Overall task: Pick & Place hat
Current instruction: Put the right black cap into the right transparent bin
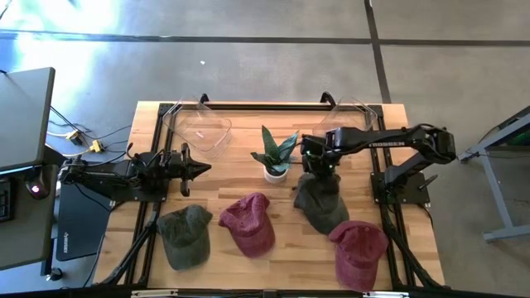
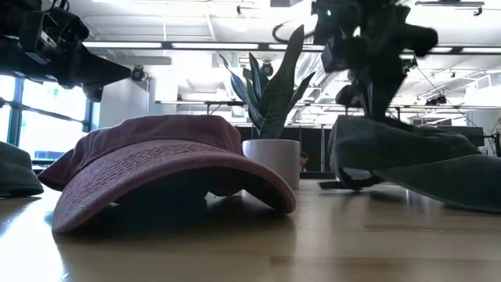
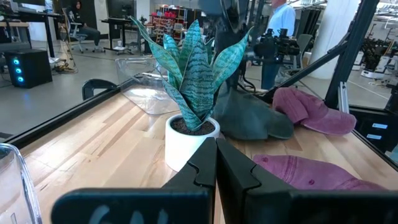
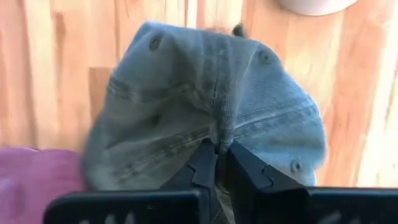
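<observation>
Wooden planks make up the table [image 1: 248, 257] I work at, set on a grey concrete floor, with an open workshop of desks and racks beyond it. My right claw [image 4: 217, 152] is down on the dark green hat [image 4: 211, 106], which lies right of the table's middle, just beside the potted plant [image 1: 276, 157]; my fingers are pressed almost together on a pinched fold of its crown, so I have hold of the cloth. From table height the hat's crown looks drawn up toward my claw while its brim trails on the wood, though that view is dim and I would not swear to how much of it is off the surface. My left claw [image 3: 216, 163] hangs shut and empty over the left side of the table, pointing toward the plant. Three more hats lie along the near edge: an olive hat [image 1: 185, 234] toward the left corner, a maroon hat [image 1: 248, 222] near the middle, and a second maroon hat [image 1: 360, 251] toward the right corner, touching the brim of the one I grip. Two clear plastic bins stand along the far edge, one [image 1: 199, 128] left of the plant and one [image 1: 356, 112] behind my right arm.
</observation>
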